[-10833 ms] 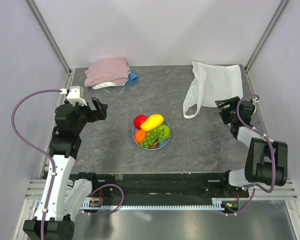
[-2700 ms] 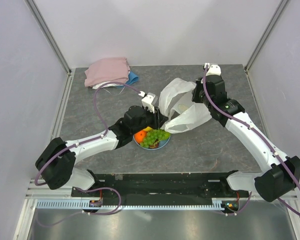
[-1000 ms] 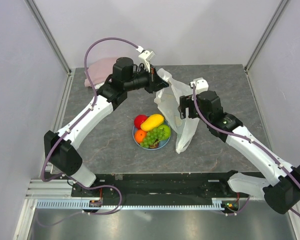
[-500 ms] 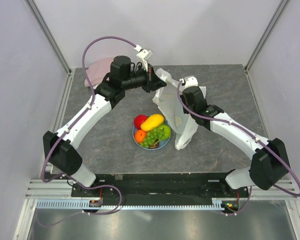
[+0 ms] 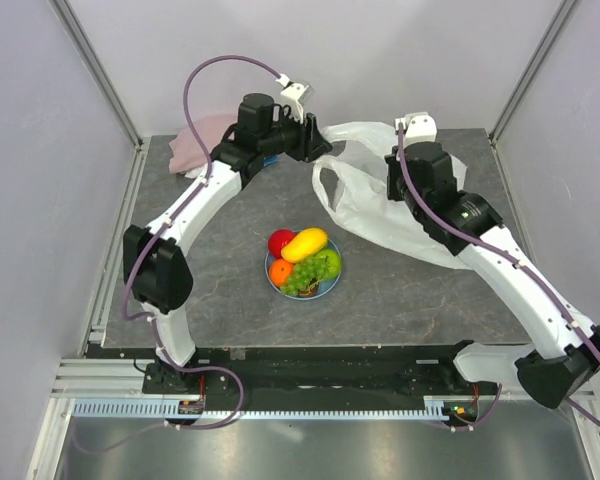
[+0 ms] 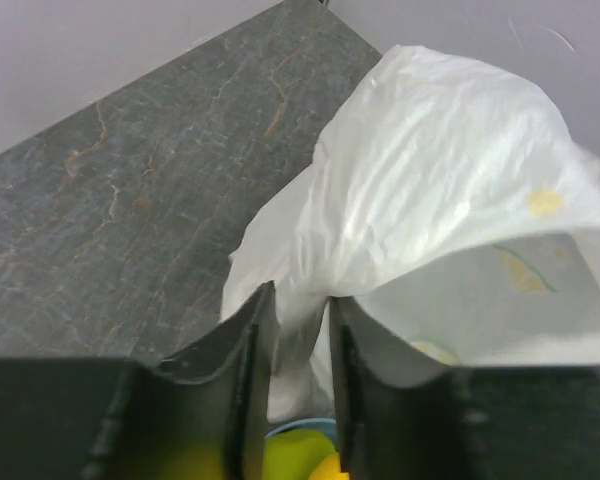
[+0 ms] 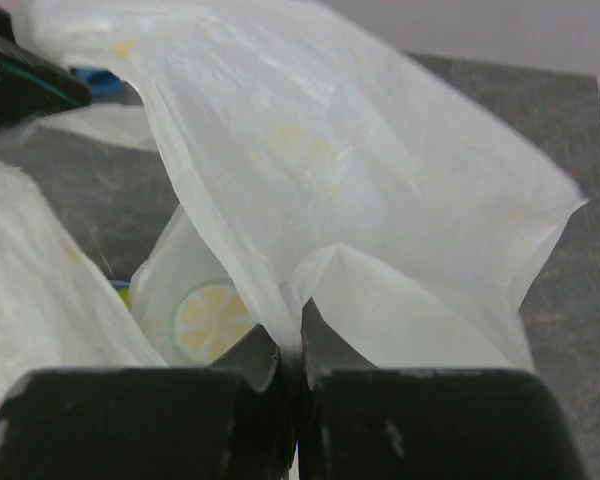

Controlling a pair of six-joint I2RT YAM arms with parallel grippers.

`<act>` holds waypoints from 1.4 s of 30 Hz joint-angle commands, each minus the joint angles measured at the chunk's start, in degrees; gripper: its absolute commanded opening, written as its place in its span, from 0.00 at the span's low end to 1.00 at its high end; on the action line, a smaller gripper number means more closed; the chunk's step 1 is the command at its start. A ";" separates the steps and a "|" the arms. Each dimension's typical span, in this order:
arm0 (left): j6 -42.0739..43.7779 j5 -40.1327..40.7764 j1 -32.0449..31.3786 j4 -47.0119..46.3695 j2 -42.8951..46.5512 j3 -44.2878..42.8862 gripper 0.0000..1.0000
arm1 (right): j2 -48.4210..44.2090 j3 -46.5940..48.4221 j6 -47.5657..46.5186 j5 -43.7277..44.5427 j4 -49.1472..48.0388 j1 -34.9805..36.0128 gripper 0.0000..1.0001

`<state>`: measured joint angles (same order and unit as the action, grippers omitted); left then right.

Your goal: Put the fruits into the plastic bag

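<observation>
Right gripper: the right gripper (image 7: 298, 338) has its jaws pressed together on a pinch of the plastic bag (image 5: 385, 205). The film fans up and outward from the closed tips.
Left gripper: the left gripper (image 6: 301, 300) has its jaws a narrow gap apart, and a fold of the bag runs down into that gap. Whether the pads press the film cannot be told.
Bag, place: it is raised at the back of the table (image 5: 230, 250), slung between the two grippers. The left one is at its far-left corner and the right one is further right. The rest slopes down and trails onto the table beside the right arm.
Bag, long axis: diagonal in the top view, from back centre to near right.
Bag, facing: the handle end points back-left. One loop handle (image 5: 323, 190) hangs open on the left edge, on the side toward the fruits (image 5: 303, 262).
Bag, look: thin, white, translucent and crinkled. A round citrus-slice print (image 7: 205, 315) and paler yellow marks show through the film.
Fruits: heaped on a light-blue plate (image 5: 321, 293) near the table's middle, in front of the loop and near it, not in the bag.
Fruit kinds: red apple (image 5: 280, 241), yellow mango (image 5: 306, 244), orange (image 5: 279, 271), green apple (image 5: 328, 263), grape bunch (image 5: 301, 279).
Mango, axis: it lies on top of the heap, running from near left to far right.
Cloth: a pink cloth (image 5: 192, 147) lies at the back left, behind the left arm.
</observation>
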<state>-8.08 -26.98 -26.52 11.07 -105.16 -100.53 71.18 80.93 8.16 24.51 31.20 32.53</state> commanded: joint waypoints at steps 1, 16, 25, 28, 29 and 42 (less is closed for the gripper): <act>2.80 0.44 -0.02 0.18 -2.59 -4.06 0.58 | 3.44 -4.27 4.31 3.16 7.03 -0.01 0.00; 1.05 1.41 0.07 -17.13 25.25 34.06 0.85 | 6.61 -7.27 7.92 -1.92 2.37 -4.50 0.00; 0.42 -2.45 -0.02 -20.99 27.21 51.04 0.82 | 5.12 -9.20 7.04 -6.58 0.97 -8.10 0.00; 4.37 -4.74 -0.46 -22.85 26.07 52.19 0.82 | 4.06 -10.70 7.04 -9.91 -0.26 -9.68 0.00; 5.34 -4.75 -0.55 -22.67 24.93 51.23 0.81 | 3.88 -10.87 7.04 -10.44 -0.52 -10.20 0.00; 16.42 0.26 -4.41 -17.40 16.49 44.55 0.80 | 2.21 -12.28 6.69 -16.34 -1.49 -13.02 0.00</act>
<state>2.42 -29.45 -30.02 -6.09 -87.02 -53.23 75.31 69.32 15.05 10.70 31.86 20.12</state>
